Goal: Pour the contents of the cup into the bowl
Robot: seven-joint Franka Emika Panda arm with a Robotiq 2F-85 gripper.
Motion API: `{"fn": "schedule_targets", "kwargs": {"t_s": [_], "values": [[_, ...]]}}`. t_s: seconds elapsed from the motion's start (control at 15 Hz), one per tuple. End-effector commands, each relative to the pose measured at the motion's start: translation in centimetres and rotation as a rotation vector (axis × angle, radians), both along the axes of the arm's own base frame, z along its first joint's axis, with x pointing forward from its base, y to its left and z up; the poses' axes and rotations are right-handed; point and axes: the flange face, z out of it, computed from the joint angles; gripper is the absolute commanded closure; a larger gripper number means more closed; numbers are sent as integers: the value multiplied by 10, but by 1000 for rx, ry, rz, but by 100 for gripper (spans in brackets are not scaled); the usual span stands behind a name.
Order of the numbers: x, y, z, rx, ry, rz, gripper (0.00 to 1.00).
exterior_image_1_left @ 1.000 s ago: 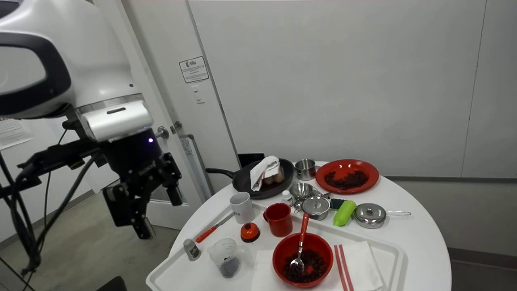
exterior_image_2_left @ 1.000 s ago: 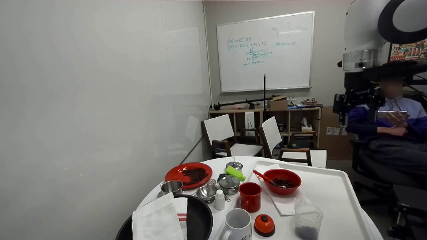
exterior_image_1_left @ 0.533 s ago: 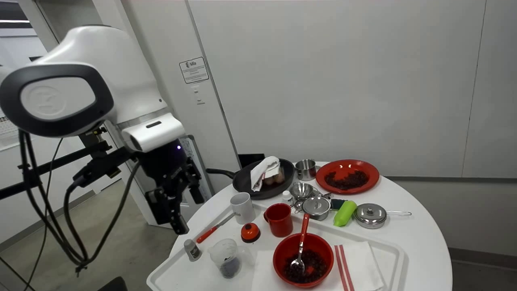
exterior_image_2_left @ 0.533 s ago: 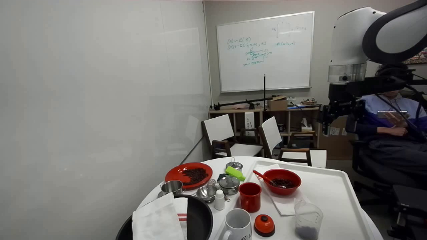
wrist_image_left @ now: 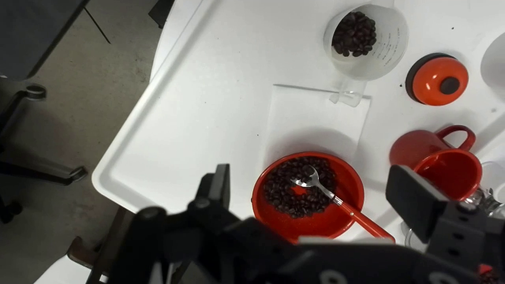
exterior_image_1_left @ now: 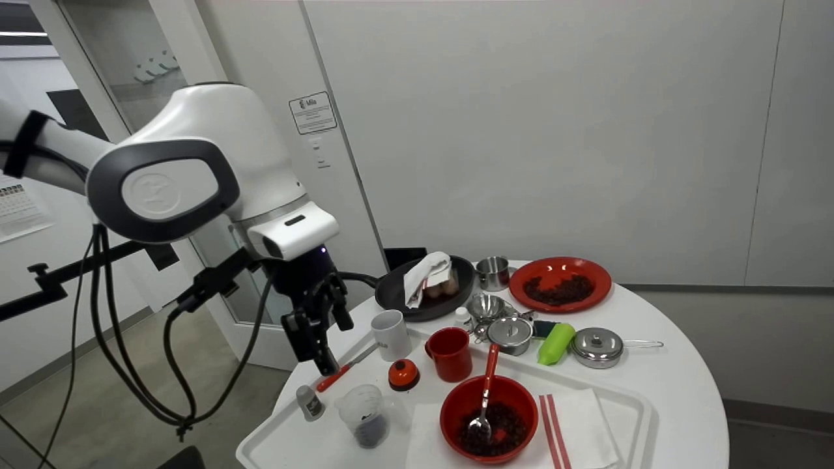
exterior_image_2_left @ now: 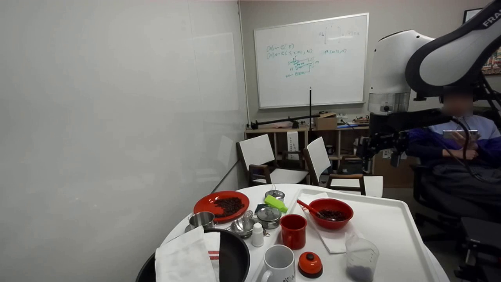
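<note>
1. Bowl [wrist_image_left: 311, 225], red, upright. Dark beans [wrist_image_left: 278, 197] inside, with a small patch of bare red showing amid them.
2. Spoon [wrist_image_left: 347, 209], metal, red handle. Head among the beans in the bowl, handle leaning out over its rim.
3. Cup [wrist_image_left: 382, 51], translucent, with printed measuring marks. Upright near the bowl but apart from it, handle turned its way; dark beans [wrist_image_left: 357, 33] at the bottom.
4. Pincer [exterior_image_2_left: 381, 167], black. Jaws spread wide, with a finger [wrist_image_left: 412, 203] on each side of the bowl in the wrist view. In both exterior views it hangs in the air, higher than the bowl and well apart from it.
5. Napkin [exterior_image_1_left: 584, 420], white, red stripes. Beneath the bowl, showing on two sides of it.
6. Tray [wrist_image_left: 205, 130], white, raised rim. Under the bowl, napkin and cup.
7. Red mug [exterior_image_1_left: 451, 357]. Upright, near the bowl, apart from it.
8. Orange dome [wrist_image_left: 436, 81], dark knob and base. Farther from the bowl than the red mug.
9. White mug [exterior_image_2_left: 278, 263]. Upright, farther from the bowl than the orange dome.
10. Grey shaker [exterior_image_1_left: 309, 402]. Across the cup from the bowl.
11. Red plate [exterior_image_1_left: 546, 265], bearing dark beans [exterior_image_1_left: 567, 291]. Well apart from the bowl.
12. Lidded pot [exterior_image_1_left: 510, 334], metal. Between the bowl and the red plate.
13. Black pan [exterior_image_1_left: 464, 281], white cloth [exterior_image_1_left: 425, 277] in it. Well apart from the bowl.
14. Counter [exterior_image_1_left: 681, 391], white, rounded edge. Below the bowl and tray.
</note>
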Motion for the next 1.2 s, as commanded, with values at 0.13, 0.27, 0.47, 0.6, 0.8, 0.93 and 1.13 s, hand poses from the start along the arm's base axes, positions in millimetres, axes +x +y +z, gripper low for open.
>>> {"fn": "schedule_targets", "kwargs": {"t_s": [0.13,0.27,0.47,0.6,0.8,0.93,1.13], "values": [[30,2,-31,31,10,7,0],[38,2,-42,40,20,12,0],[51,1,-57,51,22,14,0],[59,1,-68,58,23,15,0],[70,1,-87,75,24,21,0],[76,0,-102,95,30,23,0],[83,-4,-125,127,42,23,0]]}}
